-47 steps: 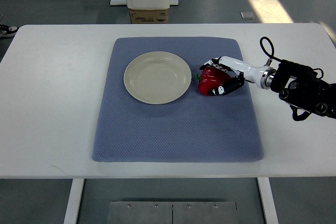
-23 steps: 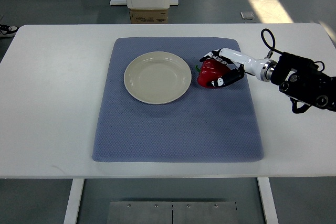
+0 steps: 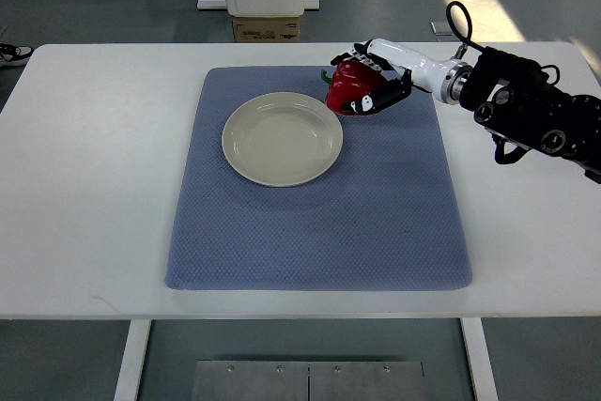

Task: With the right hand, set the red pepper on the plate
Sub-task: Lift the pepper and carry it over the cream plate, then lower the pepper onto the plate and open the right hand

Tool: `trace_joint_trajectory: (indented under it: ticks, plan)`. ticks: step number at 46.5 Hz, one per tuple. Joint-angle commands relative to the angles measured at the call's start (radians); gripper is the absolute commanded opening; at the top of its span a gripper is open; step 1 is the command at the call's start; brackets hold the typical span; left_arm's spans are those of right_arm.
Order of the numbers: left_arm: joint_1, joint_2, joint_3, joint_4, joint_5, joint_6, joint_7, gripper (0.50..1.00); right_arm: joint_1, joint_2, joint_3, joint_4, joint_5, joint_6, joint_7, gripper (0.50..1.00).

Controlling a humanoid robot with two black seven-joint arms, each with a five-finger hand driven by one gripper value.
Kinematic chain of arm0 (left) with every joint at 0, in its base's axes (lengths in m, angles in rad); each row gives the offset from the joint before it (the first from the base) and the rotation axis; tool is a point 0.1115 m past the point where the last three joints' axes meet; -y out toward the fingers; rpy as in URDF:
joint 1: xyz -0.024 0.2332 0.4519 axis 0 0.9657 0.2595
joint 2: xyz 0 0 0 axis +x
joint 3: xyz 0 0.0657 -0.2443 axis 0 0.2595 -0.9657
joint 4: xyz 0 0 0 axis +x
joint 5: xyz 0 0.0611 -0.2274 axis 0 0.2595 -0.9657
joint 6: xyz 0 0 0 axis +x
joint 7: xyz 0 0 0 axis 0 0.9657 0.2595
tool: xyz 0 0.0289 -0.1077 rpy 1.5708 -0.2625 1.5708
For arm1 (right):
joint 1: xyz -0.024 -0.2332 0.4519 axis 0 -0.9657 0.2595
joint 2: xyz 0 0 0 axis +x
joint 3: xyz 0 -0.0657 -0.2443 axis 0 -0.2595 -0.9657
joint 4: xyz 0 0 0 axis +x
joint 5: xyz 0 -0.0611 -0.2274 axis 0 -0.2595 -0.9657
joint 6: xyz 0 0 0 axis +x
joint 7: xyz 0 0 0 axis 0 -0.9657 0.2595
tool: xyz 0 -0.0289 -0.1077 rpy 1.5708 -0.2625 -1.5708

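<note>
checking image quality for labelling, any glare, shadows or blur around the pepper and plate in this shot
Top view: even, soft lighting; the glossy red bell pepper shows only small highlights, held in the right hand; the round cream plate is evenly lit with faint rim shading; the blue-grey textured mat stays sharp; a bright light patch on the floor behind the white table; no obvious blur.

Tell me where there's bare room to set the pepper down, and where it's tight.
The plate is empty, so its whole centre is free. The blue mat is bare between the plate and its near edge, and the white table is bare left of it. It is crowded only at the plate's far-right rim, where the right hand holds the red pepper.
</note>
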Motion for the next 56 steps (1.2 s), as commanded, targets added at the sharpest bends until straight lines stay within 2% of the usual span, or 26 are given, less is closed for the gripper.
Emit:
trace_joint_trajectory:
  ticks: [1, 18, 56]
  plan:
    - [-0.001, 0.000, 0.000, 0.000, 0.000, 0.000, 0.000, 1.000, 0.015, 0.028, 0.000, -0.008, 0.000, 0.000, -0.007, 0.500]
    - [-0.001, 0.000, 0.000, 0.000, 0.000, 0.000, 0.000, 1.000, 0.058, 0.208, -0.002, -0.081, 0.026, 0.000, -0.033, 0.500]
    - [-0.001, 0.000, 0.000, 0.000, 0.000, 0.000, 0.000, 1.000, -0.062, 0.208, 0.000, -0.077, 0.031, -0.001, -0.004, 0.500]
